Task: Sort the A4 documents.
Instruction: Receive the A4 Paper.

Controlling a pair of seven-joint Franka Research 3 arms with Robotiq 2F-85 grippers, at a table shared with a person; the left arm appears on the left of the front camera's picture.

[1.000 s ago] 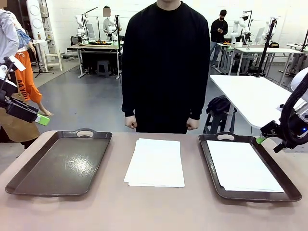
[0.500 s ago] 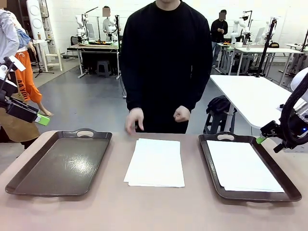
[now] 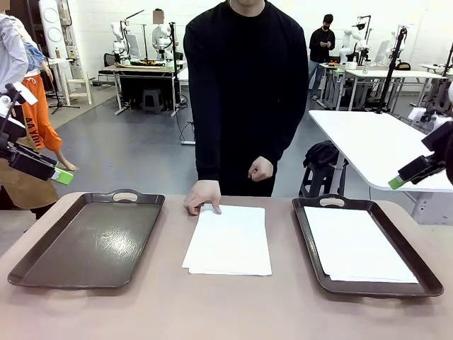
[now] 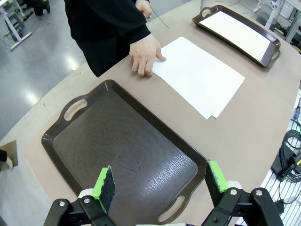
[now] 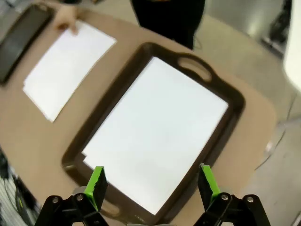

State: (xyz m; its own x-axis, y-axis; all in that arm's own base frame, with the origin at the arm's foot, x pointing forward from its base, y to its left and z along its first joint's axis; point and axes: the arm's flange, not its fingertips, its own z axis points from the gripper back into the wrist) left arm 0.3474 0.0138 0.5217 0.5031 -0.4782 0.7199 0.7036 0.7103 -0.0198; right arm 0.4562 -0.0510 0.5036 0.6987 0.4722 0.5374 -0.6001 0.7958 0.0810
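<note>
A small stack of white A4 documents point(image 3: 229, 239) lies in the middle of the table, also in the left wrist view point(image 4: 200, 75) and the right wrist view point(image 5: 67, 66). A person's hand point(image 3: 203, 195) rests on its far left corner. More A4 documents point(image 3: 357, 244) lie in the right dark tray point(image 3: 308, 234). The left dark tray point(image 3: 88, 241) holds nothing. My left gripper point(image 4: 160, 183) hangs open high above the left tray point(image 4: 122, 146). My right gripper point(image 5: 153, 186) hangs open above the right tray point(image 5: 235, 110) and its sheet point(image 5: 155, 134).
The person in black stands at the far edge, the other hand point(image 3: 260, 168) held in a loose fist above the table. A white side table point(image 3: 375, 142) stands at the right, beyond the tabletop. Bare tabletop point(image 3: 226, 304) runs along the near edge.
The person's hand came down from the side onto the far left corner of the middle stack. My right gripper rose and drew back to the right. The left arm stayed still.
</note>
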